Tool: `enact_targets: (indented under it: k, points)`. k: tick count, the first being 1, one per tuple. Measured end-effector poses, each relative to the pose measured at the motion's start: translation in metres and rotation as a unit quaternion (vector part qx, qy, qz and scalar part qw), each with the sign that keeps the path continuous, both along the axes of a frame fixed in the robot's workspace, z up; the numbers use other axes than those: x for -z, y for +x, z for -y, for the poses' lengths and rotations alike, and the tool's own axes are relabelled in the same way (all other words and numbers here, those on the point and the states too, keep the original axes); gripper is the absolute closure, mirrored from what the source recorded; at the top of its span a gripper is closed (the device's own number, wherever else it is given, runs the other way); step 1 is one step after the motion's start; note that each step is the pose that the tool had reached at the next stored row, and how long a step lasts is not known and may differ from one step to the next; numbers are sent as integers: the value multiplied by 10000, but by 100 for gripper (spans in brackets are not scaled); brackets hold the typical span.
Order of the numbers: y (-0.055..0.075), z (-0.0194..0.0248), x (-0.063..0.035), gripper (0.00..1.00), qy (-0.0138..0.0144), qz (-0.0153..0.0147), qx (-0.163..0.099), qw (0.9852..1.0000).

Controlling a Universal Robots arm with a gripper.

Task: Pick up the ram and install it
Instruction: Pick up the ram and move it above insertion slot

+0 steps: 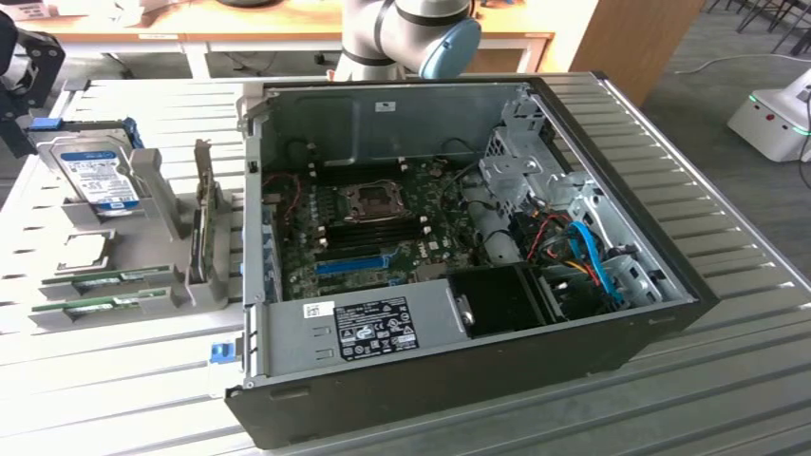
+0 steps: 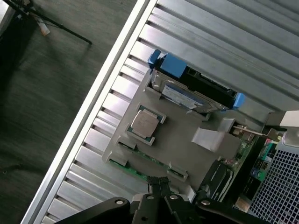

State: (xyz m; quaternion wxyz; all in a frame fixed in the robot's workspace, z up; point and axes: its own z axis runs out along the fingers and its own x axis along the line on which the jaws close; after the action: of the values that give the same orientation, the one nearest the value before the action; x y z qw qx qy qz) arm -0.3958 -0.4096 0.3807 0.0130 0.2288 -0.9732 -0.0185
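Two rams stand on edge in slots at the near end of a grey holder (image 1: 140,242), one ram (image 1: 108,278) just behind the other (image 1: 99,306). In the wrist view the ram (image 2: 133,169) shows as a thin green strip along the holder's edge. My gripper (image 1: 18,133) hangs high at the exterior view's left edge, above the holder's far end. Its black fingers (image 2: 161,183) are pressed together with nothing between them. The open computer case (image 1: 609,351) lies in the middle, its motherboard (image 1: 380,223) exposed.
The holder also carries a silver hard drive (image 1: 102,180) with a blue label, a processor chip (image 2: 144,123) and an upright card (image 1: 203,218). The slatted metal table (image 1: 709,399) ends close beside the holder; dark floor (image 2: 42,93) lies beyond. A white machine (image 1: 773,119) stands at the exterior view's right.
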Motion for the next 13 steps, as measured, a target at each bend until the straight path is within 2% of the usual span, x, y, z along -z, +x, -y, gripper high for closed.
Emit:
enact_targets:
  k: [7,13]
  points:
    - [0,0,0,89,0,0,-267,9996]
    - [0,0,0,89,0,0,-518,9987]
